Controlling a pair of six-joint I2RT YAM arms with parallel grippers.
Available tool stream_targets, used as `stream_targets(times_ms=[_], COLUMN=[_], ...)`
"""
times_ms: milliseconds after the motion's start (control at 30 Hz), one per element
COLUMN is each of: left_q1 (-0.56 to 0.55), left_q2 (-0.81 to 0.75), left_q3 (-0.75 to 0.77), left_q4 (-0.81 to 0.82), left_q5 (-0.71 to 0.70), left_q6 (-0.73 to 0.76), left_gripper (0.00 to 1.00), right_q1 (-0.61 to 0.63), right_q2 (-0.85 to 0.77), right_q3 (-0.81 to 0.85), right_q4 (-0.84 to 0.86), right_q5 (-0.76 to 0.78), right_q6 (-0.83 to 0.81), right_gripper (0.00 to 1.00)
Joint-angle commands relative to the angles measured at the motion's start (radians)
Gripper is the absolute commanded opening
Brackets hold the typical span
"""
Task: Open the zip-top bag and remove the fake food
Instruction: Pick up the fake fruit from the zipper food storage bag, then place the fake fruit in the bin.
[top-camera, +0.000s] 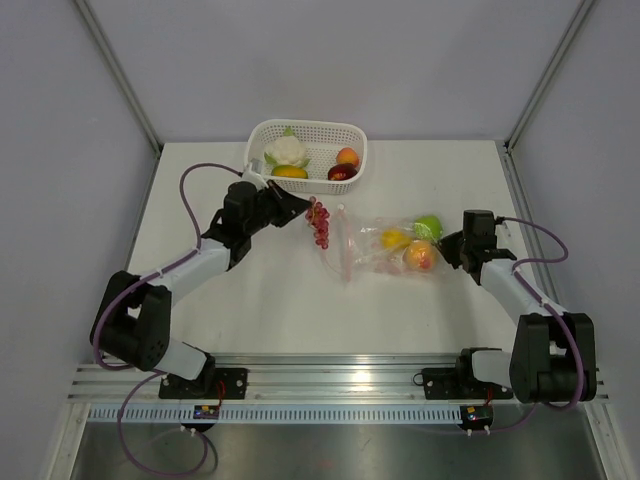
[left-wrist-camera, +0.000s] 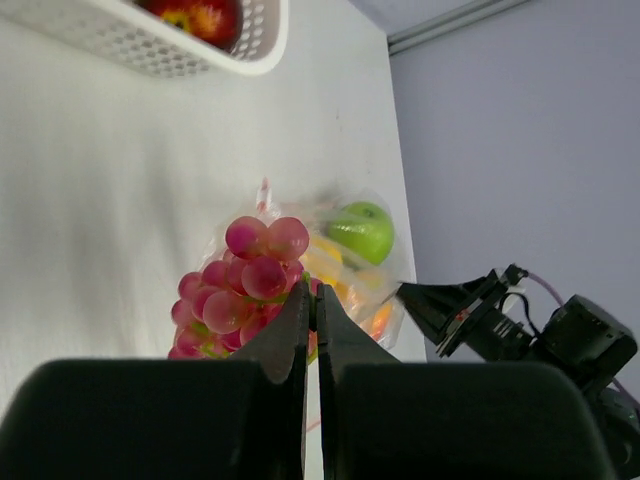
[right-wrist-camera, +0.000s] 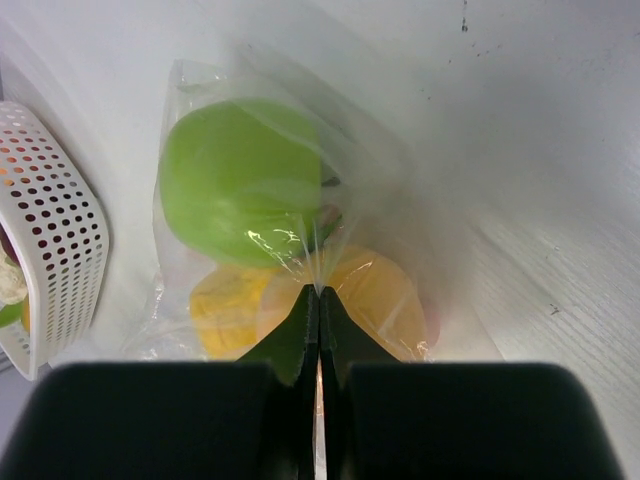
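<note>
Right gripper (right-wrist-camera: 318, 292): jaws closed, pinching a fold of clear film of the zip-top bag (right-wrist-camera: 215, 85) at the end away from its pink-strip mouth. Directly past the tips, inside the bag, lies fake food (top-camera: 420, 256): green apple (right-wrist-camera: 240, 180), yellow piece (right-wrist-camera: 225, 310), orange piece (right-wrist-camera: 385, 295). Left gripper (left-wrist-camera: 310, 298): jaws closed on the near side of a bunch of red grapes (left-wrist-camera: 245, 280), which is outside the bag, just beside its mouth. The bag lies on the white table (top-camera: 260, 310) between the two grippers, with the white basket (top-camera: 300, 124) behind it holding cauliflower (top-camera: 288, 150) and other pieces.
</note>
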Motion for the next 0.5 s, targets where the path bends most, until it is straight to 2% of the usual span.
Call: stream_targets(times_ms=[0,233,467], left_q1=[0.014,0.037,0.052], left_q2=[-0.012,0.076,0.227], left_q3=[0.148,0.404,0.59], left_q4=[0.016,-0.128,-0.111], left_q5=[-0.049,-0.083,-0.164], left_q6=[0.007,0.045,0.068], left_gripper=[0.0,0.0,0.0], right_q1=[-0.002,-0.002,-0.002], right_q2=[0.021,0.035,0.011], right_q3=[0.018,0.018,0.009], right_q4=[0.021,0.027,0.041], right_q5=[-0.017,-0.017,-0.028], right_q6=[0.007,0.012,0.023], right_gripper=[0.0,0.0,0.0])
